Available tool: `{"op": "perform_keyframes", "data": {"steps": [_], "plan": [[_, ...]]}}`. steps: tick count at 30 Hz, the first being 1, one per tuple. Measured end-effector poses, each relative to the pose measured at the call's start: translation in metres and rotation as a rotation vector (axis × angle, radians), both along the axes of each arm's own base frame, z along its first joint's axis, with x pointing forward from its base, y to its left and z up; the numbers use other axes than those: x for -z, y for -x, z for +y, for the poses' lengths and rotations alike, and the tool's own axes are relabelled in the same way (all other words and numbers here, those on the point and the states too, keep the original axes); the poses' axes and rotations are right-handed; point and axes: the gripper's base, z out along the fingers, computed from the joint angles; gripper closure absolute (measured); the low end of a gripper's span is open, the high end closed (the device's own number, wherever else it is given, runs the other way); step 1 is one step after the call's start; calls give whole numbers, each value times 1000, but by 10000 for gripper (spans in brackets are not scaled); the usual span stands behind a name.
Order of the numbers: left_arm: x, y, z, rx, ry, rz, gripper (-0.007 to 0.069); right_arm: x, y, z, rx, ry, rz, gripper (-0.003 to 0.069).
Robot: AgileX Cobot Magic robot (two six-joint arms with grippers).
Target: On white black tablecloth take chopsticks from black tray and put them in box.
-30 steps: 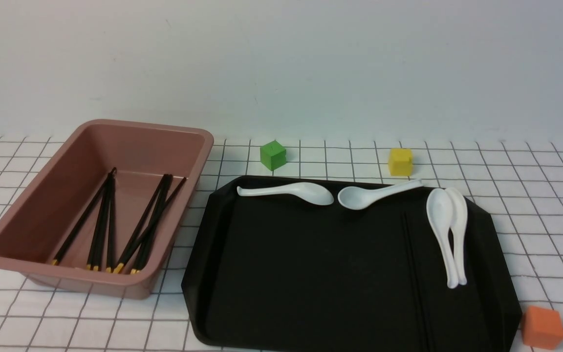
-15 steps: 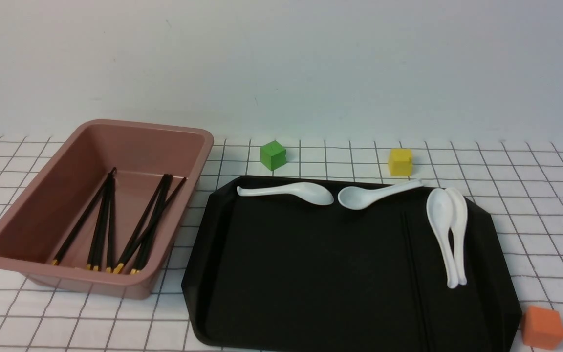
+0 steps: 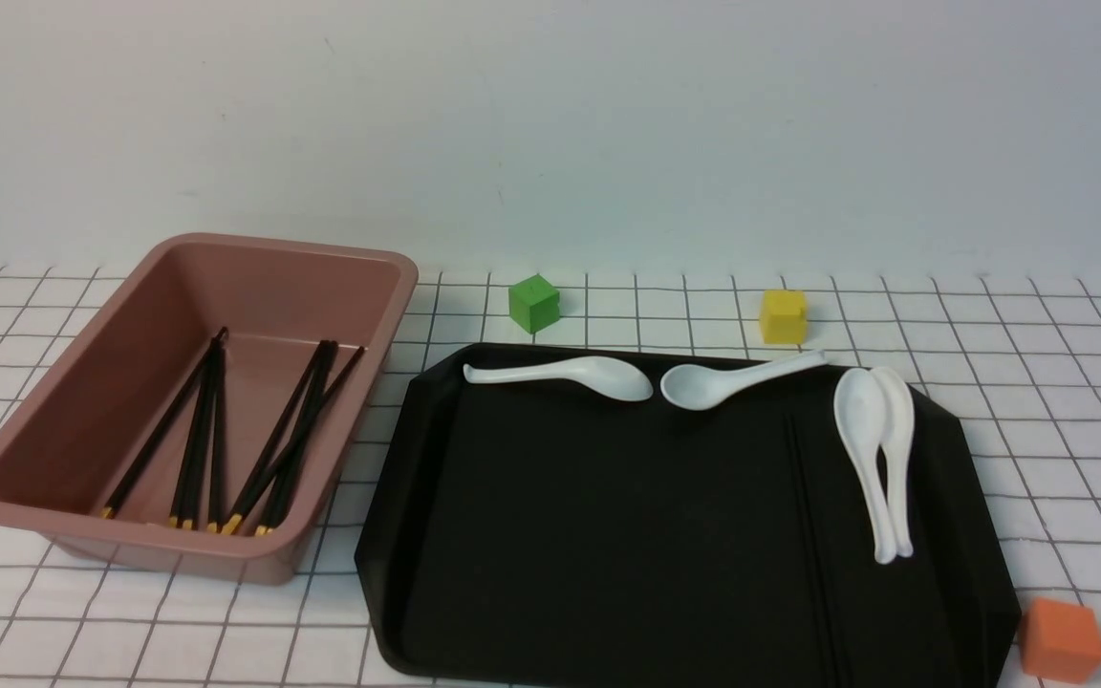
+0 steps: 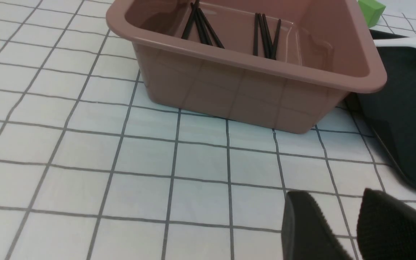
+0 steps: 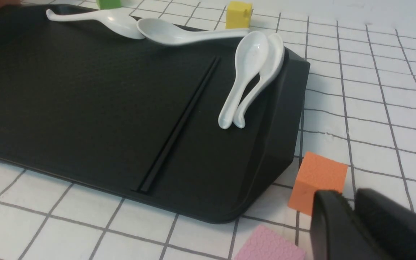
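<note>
A pair of thin black chopsticks (image 3: 812, 535) lies lengthwise on the right part of the black tray (image 3: 608, 535), left of two nested white spoons. The pair also shows in the right wrist view (image 5: 179, 122) on the tray (image 5: 85, 90). Several more chopsticks (image 3: 273, 449) lie in the pink box (image 3: 302, 247) at the left on the tablecloth (image 3: 1038, 382). My left gripper (image 4: 332, 196) is open and empty, low over the cloth near the box (image 4: 247, 90). My right gripper (image 5: 349, 196) is partly open and empty, beside the tray's near right corner. Neither gripper shows in the front view.
Four white spoons lie on the tray: two along its far edge (image 3: 560, 375) (image 3: 732, 377) and two nested at the right (image 3: 875, 459). A green cube (image 3: 533, 303) and a yellow cube (image 3: 784, 315) stand behind the tray. An orange cube (image 5: 316, 180) and a pink pad (image 5: 269, 245) lie by my right gripper.
</note>
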Motion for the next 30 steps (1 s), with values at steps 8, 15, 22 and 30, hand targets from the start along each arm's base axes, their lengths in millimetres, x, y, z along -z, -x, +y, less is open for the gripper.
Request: {"op": "perform_keyframes", "data": {"steps": [8,15,22,30], "plan": [[0,0,0,0,0,0,386,0,0,0,0,0,0,531],[0,0,0,0,0,0,386,0,0,0,0,0,0,522],[0,0,0,0,0,0,386,0,0,0,0,0,0,519],[0,0,0,0,0,0,386,0,0,0,0,0,0,514]]}}
